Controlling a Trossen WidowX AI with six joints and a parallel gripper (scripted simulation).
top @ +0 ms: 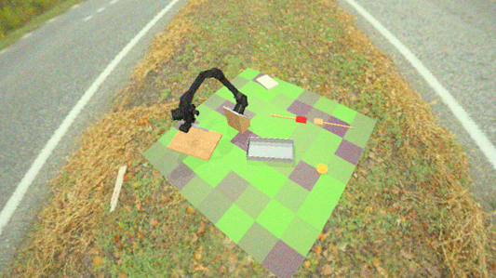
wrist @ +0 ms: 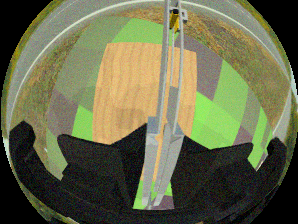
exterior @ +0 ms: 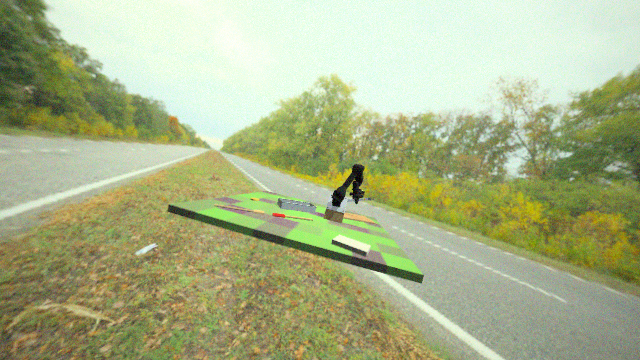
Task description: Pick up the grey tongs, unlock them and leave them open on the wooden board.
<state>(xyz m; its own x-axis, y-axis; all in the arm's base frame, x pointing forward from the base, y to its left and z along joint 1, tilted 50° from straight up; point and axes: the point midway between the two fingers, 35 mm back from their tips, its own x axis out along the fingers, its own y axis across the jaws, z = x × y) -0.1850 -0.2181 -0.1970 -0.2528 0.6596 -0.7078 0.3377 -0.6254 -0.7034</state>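
Observation:
The grey tongs (wrist: 151,165) are between the fingers of my gripper (top: 185,127) (wrist: 156,128), which is shut on them. Their two arms lie close together, running up the wrist view to a small yellow part (wrist: 174,20) at the far end. In the exterior view they look roughly level. Whether the lock is engaged cannot be told. The wooden board (top: 197,147) (wrist: 130,75) lies under and beyond the gripper, and the tongs are above it. The roasting tin (top: 271,159) (exterior: 295,204) stands apart from the gripper, with no tongs across it.
An upright brown panel (top: 237,120) (exterior: 334,215) stands by the arm's base, between board and tin. A red-headed stick (top: 301,119) (exterior: 278,215), a tan-headed stick (top: 318,122), a yellow disc (top: 322,168) (exterior: 255,199) and a cream block (top: 267,82) (exterior: 351,244) lie farther off.

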